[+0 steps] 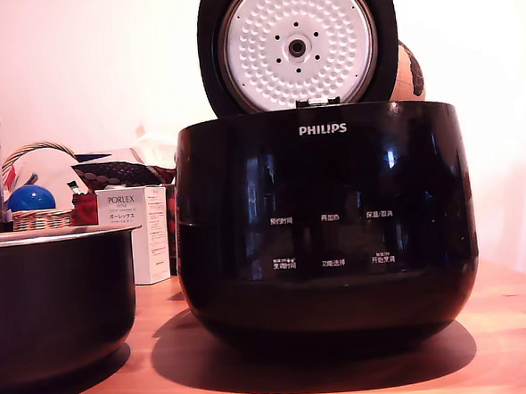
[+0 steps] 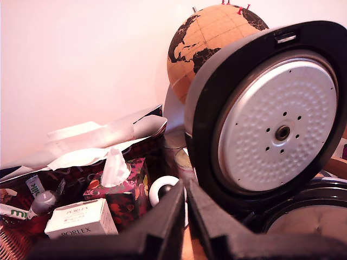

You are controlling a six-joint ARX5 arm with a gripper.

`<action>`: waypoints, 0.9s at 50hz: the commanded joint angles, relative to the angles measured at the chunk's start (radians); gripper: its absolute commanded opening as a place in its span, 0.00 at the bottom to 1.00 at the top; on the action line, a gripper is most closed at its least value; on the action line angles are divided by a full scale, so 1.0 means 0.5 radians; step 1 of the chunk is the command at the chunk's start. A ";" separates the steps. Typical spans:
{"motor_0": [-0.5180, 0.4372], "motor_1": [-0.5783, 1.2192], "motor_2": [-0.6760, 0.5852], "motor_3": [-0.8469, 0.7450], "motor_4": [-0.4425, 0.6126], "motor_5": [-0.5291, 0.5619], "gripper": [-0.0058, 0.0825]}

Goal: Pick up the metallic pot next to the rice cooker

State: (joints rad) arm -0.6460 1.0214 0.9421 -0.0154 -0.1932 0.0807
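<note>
claw (image 2: 187, 216) nearly closed, empty | rice cooker (image 1: 325, 224) lid open, just beyond | metallic pot (image 1: 55, 299) outside wrist view

The rice cooker (image 1: 326, 229) is a large glossy black rounded appliance with white PHILIPS lettering and white button labels, standing upright on the wooden table with its lid raised (the round dimpled silver-white inner lid (image 1: 297, 45) faces forward). At the exterior view's left, just beside it but apart, sits the metallic pot (image 1: 55, 299), upright, dark and matte with a thin silvery rim, shorter than the cooker.
</note>
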 commanded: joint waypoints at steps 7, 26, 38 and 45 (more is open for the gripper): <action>0.095 -0.017 -0.051 0.083 -0.121 0.024 0.04; 0.307 -0.130 -0.051 -0.416 -0.070 0.291 0.04; 0.375 -0.263 -0.051 -1.186 0.202 0.504 0.04; 0.375 -0.275 -0.051 -1.662 0.394 0.537 0.04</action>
State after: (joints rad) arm -0.4572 0.8799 0.9401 -0.7868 -0.0231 0.3439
